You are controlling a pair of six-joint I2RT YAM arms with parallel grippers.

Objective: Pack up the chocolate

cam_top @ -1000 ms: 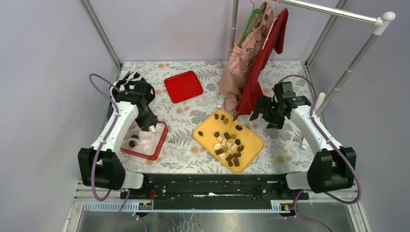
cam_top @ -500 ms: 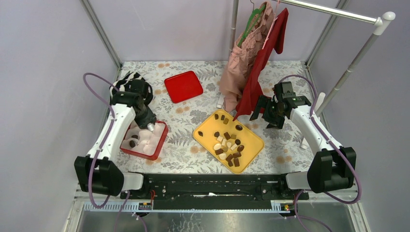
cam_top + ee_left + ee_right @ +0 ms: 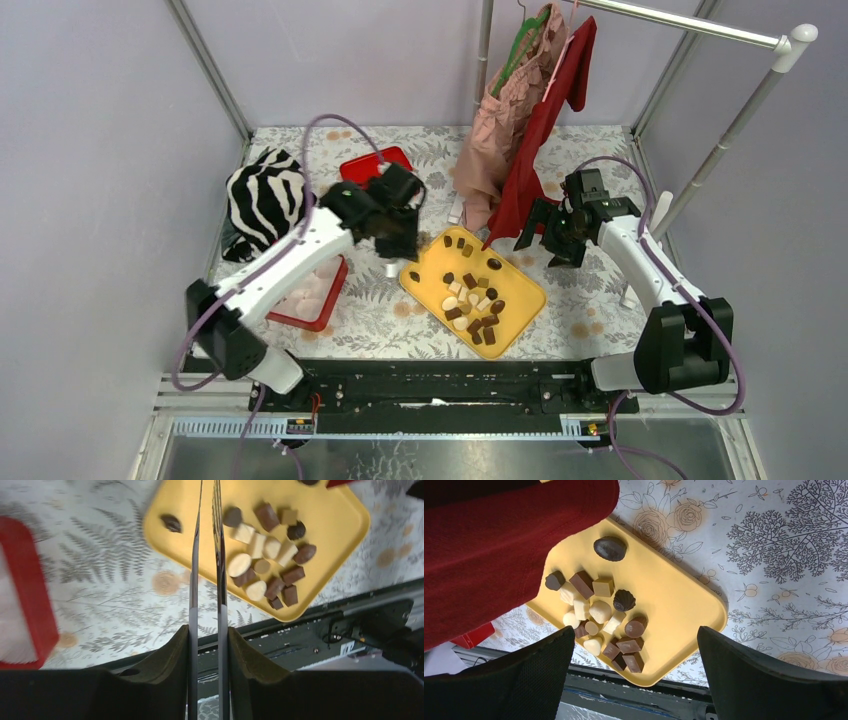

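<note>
The left pincer (image 3: 392, 264) hangs point-down over the left edge of the yellow tray (image 3: 522, 291). Its two thin blades stand a narrow slit apart, and tray and desk show through the gap. Nothing shows between them, though their tips run out of the wrist view. A lone dark piece (image 3: 171, 523) lies just left of the blades.

The right pincer (image 3: 550, 238) hovers past the tray's far right side with its jaws spread wide and nothing between them. It is close beside the hanging red garment (image 3: 538, 150).

The chocolate (image 3: 472, 302) lies on the tray, mostly heaped toward the near end in dark, tan and cream pieces, with a few spread toward the far end. The garment's hem drapes over the tray's far corner.

Bare patterned desk (image 3: 372, 300) lies open between the tray and the red box (image 3: 300, 322), which the left arm partly covers. The tray's near edge lies near the black rail along the desk's front.
</note>
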